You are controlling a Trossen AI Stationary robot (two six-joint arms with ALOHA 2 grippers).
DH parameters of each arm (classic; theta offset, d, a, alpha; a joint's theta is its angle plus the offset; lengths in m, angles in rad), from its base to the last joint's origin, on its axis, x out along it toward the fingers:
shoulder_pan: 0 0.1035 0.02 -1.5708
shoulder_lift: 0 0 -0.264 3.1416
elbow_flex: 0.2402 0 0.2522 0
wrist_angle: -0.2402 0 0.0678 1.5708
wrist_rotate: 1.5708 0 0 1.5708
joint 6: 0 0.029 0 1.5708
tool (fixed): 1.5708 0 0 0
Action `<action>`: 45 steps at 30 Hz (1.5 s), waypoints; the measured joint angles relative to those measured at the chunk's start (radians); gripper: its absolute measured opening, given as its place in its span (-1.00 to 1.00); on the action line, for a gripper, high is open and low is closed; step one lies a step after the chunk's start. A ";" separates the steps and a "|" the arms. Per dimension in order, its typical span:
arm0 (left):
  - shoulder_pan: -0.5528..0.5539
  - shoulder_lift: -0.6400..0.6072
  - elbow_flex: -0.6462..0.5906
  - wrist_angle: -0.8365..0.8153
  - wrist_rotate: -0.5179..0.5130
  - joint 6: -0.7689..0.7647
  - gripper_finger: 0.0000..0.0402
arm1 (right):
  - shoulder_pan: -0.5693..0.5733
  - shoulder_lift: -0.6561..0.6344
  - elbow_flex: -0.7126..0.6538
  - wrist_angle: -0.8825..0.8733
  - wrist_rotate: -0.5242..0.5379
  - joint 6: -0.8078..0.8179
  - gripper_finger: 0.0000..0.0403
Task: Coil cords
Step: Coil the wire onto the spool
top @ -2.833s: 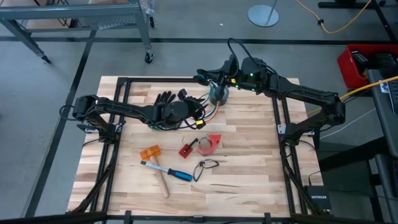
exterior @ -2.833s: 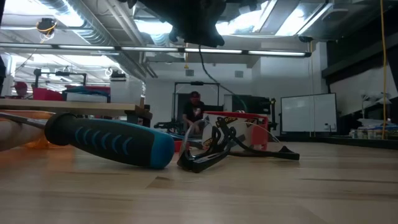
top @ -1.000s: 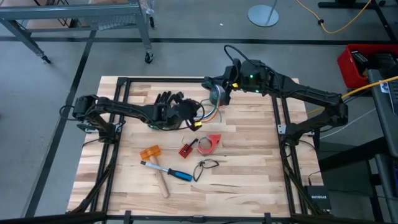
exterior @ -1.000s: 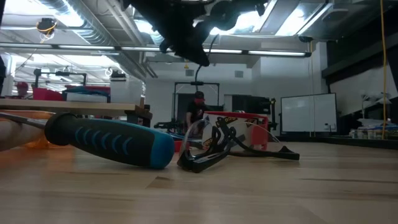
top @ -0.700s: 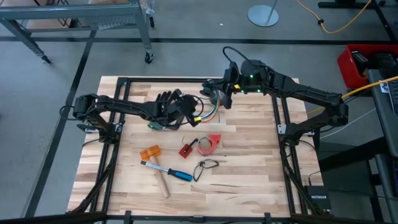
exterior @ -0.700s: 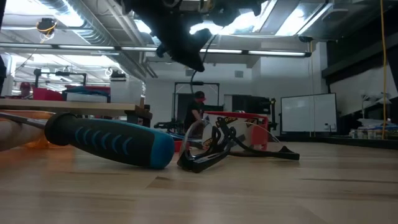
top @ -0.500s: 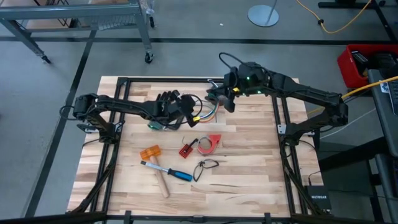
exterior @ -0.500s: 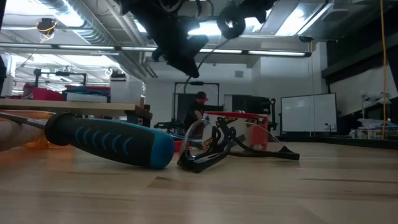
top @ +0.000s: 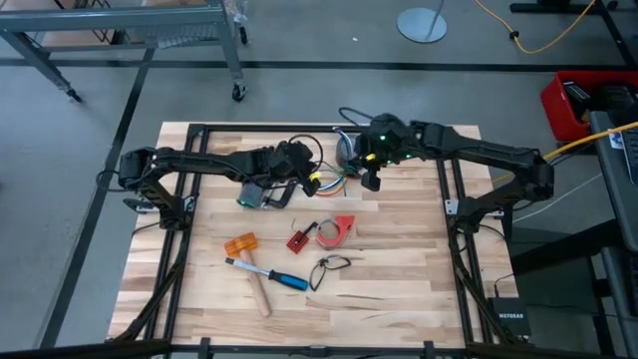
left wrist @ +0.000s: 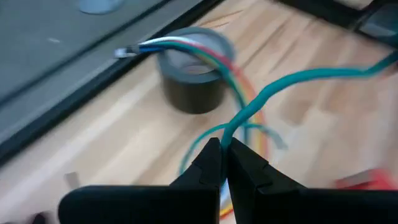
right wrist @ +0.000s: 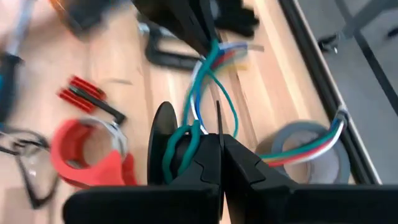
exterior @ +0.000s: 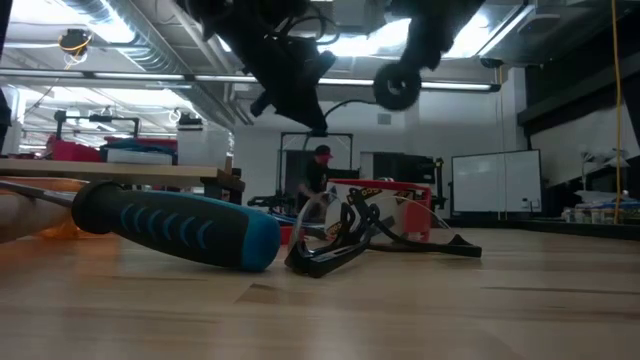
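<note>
With the left gripper [left wrist: 219, 163] pinched on a green strand of the cords [left wrist: 245, 115] and the right gripper [right wrist: 219, 163] clamped just beside another loop, pulling apart could slip or snag them.

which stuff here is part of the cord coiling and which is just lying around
In use:
- cords
- left end effector, shut on a teal wire
- right end effector, shut on the cords

Lying about:
- grey tape roll
- red tape dispenser
- hammer
- black-framed glasses
</note>
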State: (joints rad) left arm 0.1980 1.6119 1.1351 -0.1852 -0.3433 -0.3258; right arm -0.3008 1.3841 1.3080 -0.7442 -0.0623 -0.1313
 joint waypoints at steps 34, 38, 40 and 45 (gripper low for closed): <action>0.030 -0.002 0.000 0.214 0.281 -0.252 -1.00 | -0.001 0.223 -0.068 0.509 0.231 0.231 -0.99; 0.031 -0.006 0.000 0.214 0.271 -0.210 -1.00 | -0.001 0.223 -0.068 0.505 0.229 0.234 -0.99; 0.028 -0.006 0.000 0.216 0.251 -0.164 -1.00 | -0.001 0.223 -0.068 0.502 0.228 0.234 -0.99; 0.009 -0.006 0.000 0.227 0.146 -0.090 -1.00 | -0.009 0.223 -0.068 0.503 0.231 0.235 -0.99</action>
State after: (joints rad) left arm 0.2074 1.6058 1.1351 0.0416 -0.1973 -0.4154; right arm -0.3101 1.6073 1.2397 -0.2407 0.1688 0.1035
